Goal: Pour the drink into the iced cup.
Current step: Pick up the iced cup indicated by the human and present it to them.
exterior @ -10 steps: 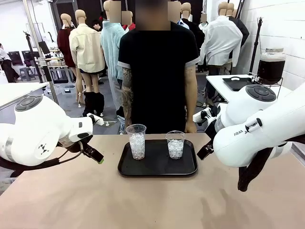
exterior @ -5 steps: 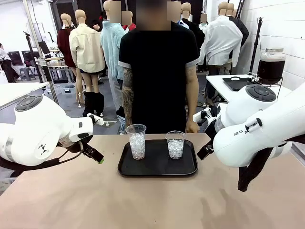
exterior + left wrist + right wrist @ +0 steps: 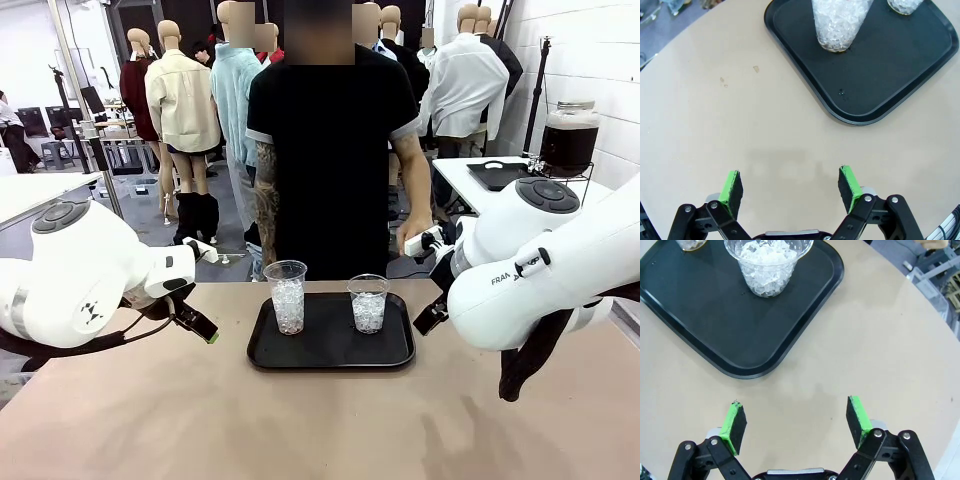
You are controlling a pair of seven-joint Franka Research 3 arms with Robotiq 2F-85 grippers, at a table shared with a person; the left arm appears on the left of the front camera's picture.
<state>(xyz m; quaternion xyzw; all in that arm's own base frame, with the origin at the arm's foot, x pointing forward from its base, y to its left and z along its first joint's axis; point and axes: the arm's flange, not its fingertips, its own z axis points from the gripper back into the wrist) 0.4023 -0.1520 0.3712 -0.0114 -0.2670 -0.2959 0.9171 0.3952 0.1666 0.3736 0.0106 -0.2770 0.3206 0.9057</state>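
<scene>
Two clear plastic cups of ice stand on a black tray [image 3: 331, 352]: a taller cup [image 3: 287, 296] on the left and a shorter cup [image 3: 368, 303] on the right. The dark brown drink fills a glass dispenser jar [image 3: 569, 137] on a side table at the far right. My left gripper [image 3: 791, 187] hangs open over bare table, near the tray's corner [image 3: 850, 112] and the taller cup [image 3: 838, 22]. My right gripper [image 3: 796, 421] is open too, over the table beside the tray [image 3: 735, 315], with the shorter cup [image 3: 768, 263] ahead.
A person in a black shirt stands at the far side behind the tray, one hand [image 3: 418, 237] raised near my right arm. A second black tray [image 3: 500, 174] lies on the white side table by the jar. The tan tabletop [image 3: 300, 420] is bare in front.
The person's hand on the right has lifted from the table's far edge and moved right toward my right arm. Both arms are still.
</scene>
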